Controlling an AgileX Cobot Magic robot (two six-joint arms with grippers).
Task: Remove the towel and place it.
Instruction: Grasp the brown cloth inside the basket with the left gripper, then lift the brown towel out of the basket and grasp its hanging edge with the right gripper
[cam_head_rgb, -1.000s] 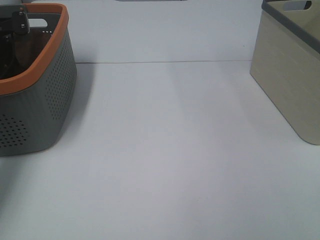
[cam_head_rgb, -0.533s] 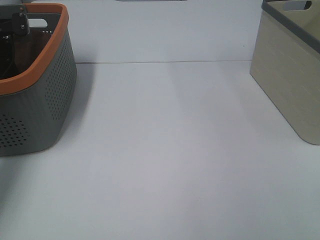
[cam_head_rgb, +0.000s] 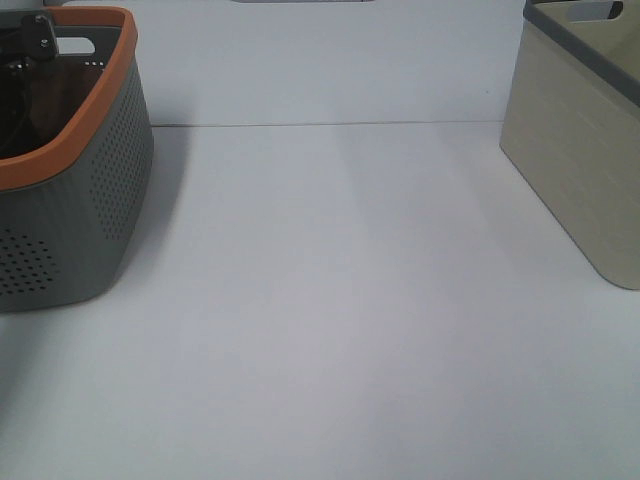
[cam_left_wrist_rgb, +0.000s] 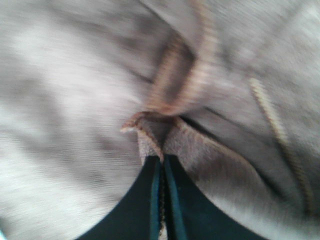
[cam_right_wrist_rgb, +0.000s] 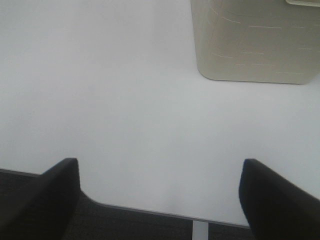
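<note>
Towel (cam_left_wrist_rgb: 75, 75) lies in orange-rimmed basket (cam_head_rgb: 100, 200), left pincer (cam_left_wrist_rgb: 161, 159) clenched on it; right pincer (cam_right_wrist_rgb: 159, 167) released near beige bin (cam_head_rgb: 580, 150).

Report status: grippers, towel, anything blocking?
Left gripper: jaws shut on a towel fold, down in the orange-rimmed basket. Right gripper: jaws open, empty, over the table. Only the basket wall to clear.

Table middle: a wide open stretch of white table (cam_head_rgb: 330, 300) runs between the two containers.
Left side: the grey basket (cam_head_rgb: 100, 200) with its orange rim has tall walls, so the way in is from above.
Right side: the beige bin (cam_head_rgb: 580, 170) blocks that edge.
Inside basket: the towel (cam_left_wrist_rgb: 75, 100) crowds all round the left gripper (cam_left_wrist_rgb: 161, 159).
</note>
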